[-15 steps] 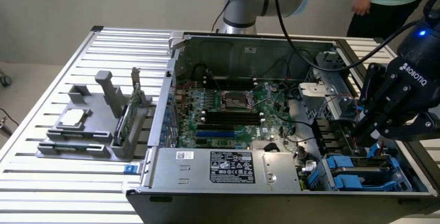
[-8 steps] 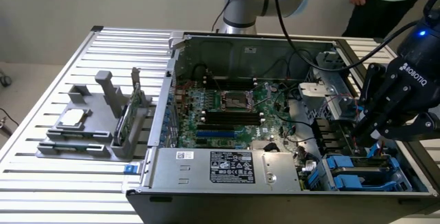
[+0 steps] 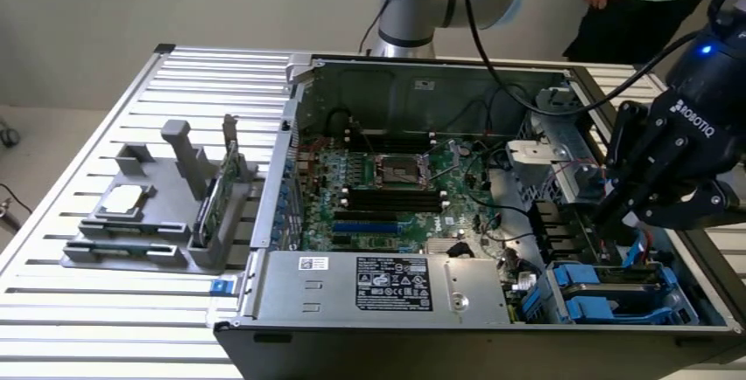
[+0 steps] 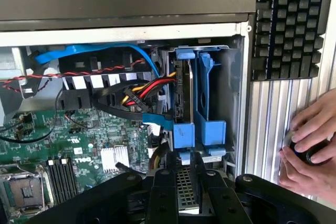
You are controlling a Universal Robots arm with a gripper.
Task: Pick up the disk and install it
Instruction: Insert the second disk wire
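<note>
Here, claw [image 4: 185, 182] empty and part open, just beside blue drive bay [image 4: 202, 124].

No disk is clamped between the gripper's [image 4: 185, 174] two black fingers, so the computer case shows through the gap: a narrow strip of grey metal with a fine grid pattern and a scrap of white at its near end. The empty fingers are in line with and just short of the blue drive carriers [image 4: 212, 129].
</note>
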